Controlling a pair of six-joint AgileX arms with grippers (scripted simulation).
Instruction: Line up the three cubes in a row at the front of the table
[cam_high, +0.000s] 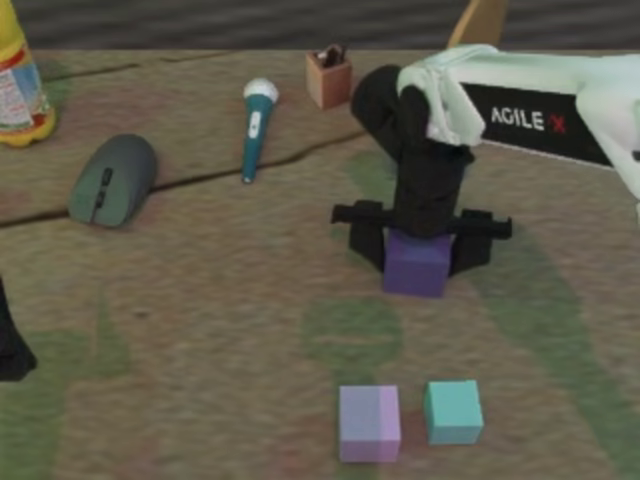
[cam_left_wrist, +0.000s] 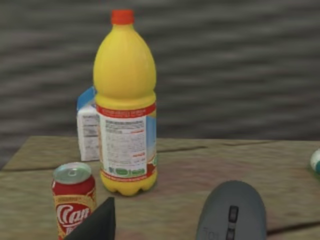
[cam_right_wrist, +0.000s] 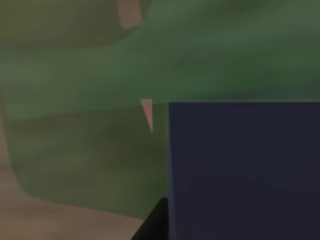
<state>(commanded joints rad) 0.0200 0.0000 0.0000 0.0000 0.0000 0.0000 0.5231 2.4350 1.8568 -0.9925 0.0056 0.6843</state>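
Observation:
The dark purple cube (cam_high: 415, 268) is right of the table's (cam_high: 200, 330) middle, and my right gripper (cam_high: 418, 252) comes down over it, shut on it with one black finger (cam_high: 366, 243) on each side. In the right wrist view the cube (cam_right_wrist: 245, 170) fills much of the picture and a fingertip (cam_right_wrist: 157, 222) touches its edge. The pale lilac cube (cam_high: 369, 423) and the small teal cube (cam_high: 453, 411) sit side by side at the front edge, a small gap between them. My left gripper (cam_high: 10, 350) is parked at the far left edge, open.
Behind the crack line lie a grey mouse (cam_high: 113, 180) and a teal microphone (cam_high: 256, 128). A brown holder (cam_high: 328, 77) stands at the back centre, close behind the right arm. A yellow bottle (cam_high: 18, 85), a red can (cam_left_wrist: 74, 197) and a carton (cam_left_wrist: 87, 127) stand at the back left.

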